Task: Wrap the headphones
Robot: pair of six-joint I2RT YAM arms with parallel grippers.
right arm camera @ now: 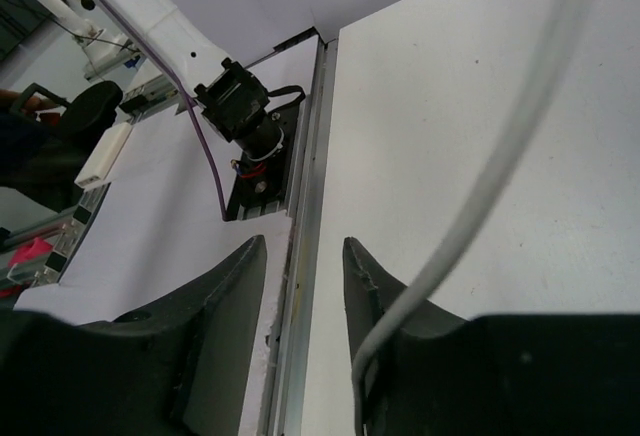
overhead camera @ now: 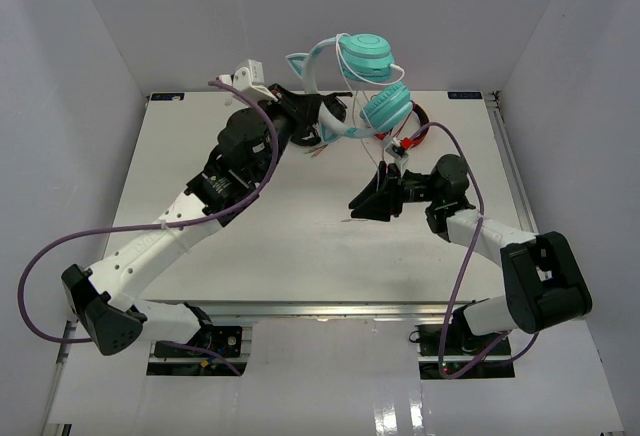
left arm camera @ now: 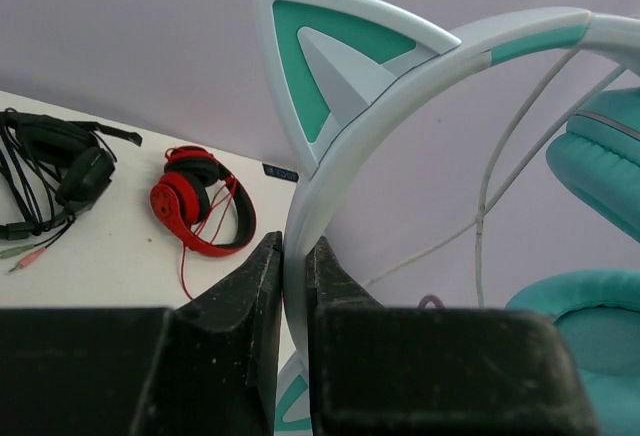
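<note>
Wrap step, as I judge it: cable not yet caught. Left pincer (left arm camera: 293, 248) clamped on the headband (left arm camera: 400, 66), headphones (overhead camera: 366, 56) aloft over the far side of the worktop (overhead camera: 300, 246). Right pincer (right arm camera: 303, 248) part-open, empty (white cable (right arm camera: 500, 156) trails just beside one finger (right arm camera: 367, 291)). Next, likely: nip cable, wind it round.

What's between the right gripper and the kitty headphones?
The thin white cable, hanging from the headphones down to the right gripper. The top view shows it; the right wrist view shows it beside the jaws.
</note>
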